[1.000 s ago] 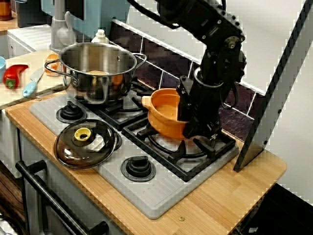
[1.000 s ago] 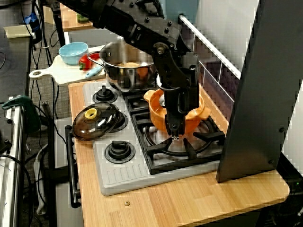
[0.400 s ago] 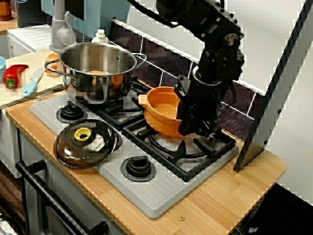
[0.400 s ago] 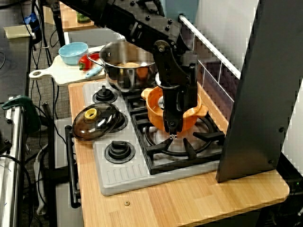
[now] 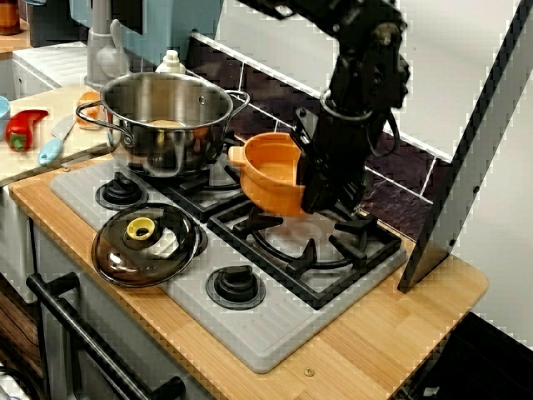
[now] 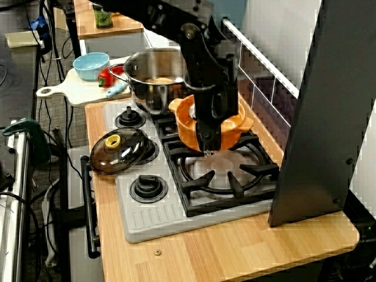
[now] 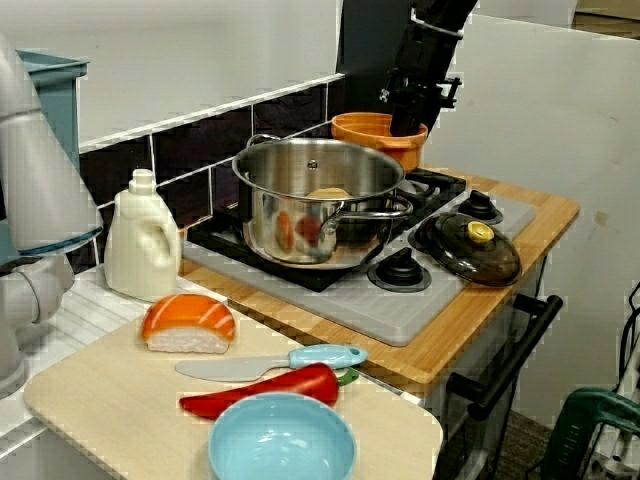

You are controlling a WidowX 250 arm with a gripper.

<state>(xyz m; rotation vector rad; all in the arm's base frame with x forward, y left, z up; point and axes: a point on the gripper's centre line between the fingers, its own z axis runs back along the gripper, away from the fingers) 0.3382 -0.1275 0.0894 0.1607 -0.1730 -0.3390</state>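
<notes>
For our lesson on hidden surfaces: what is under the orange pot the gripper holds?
The black burner grate, bare where it shows. The orange pot and the gripper cover the part directly beneath, so that cannot be seen.

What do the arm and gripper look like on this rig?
Arm: all black, chunky segments with rounded joints. Thin black cables loop beside the wrist. Gripper: black too, a long narrow body tapering to slim fingers. No markings legible.
</notes>
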